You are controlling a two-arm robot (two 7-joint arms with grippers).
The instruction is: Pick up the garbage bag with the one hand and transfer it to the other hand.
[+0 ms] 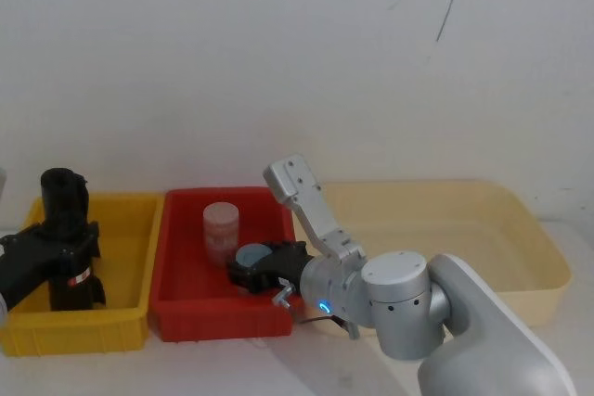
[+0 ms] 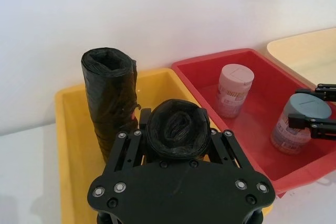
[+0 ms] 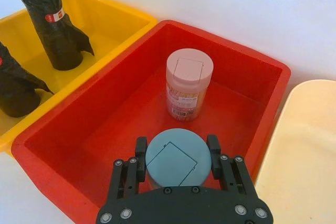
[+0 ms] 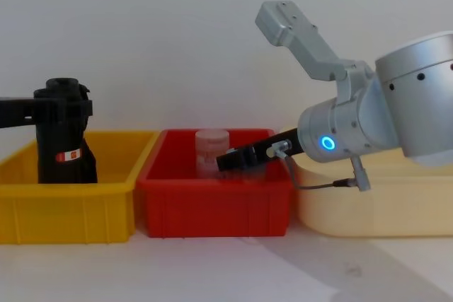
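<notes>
Left wrist view puts the garbage bag (image 2: 173, 127) at lower centre of the frame, upright in the yellow bin (image 2: 73, 145) and pinched on both flanks by the left claw (image 2: 176, 139). A second roll (image 2: 107, 93) stands just beside it, toward the upper left. The sound way to lift, I judge, is straight up with a firm squeeze, since the glossy film may slip or crush, keeping clear of that neighbour and the bin wall. Seen from the chest, the hold sits high on the roll, which leaves the lower part free for the handover. At lower centre of the right wrist view, the right claw (image 3: 177, 148) pinches the blue-lidded jar (image 3: 173, 167) in the red bin (image 3: 79, 124); it would need to let that go first.
</notes>
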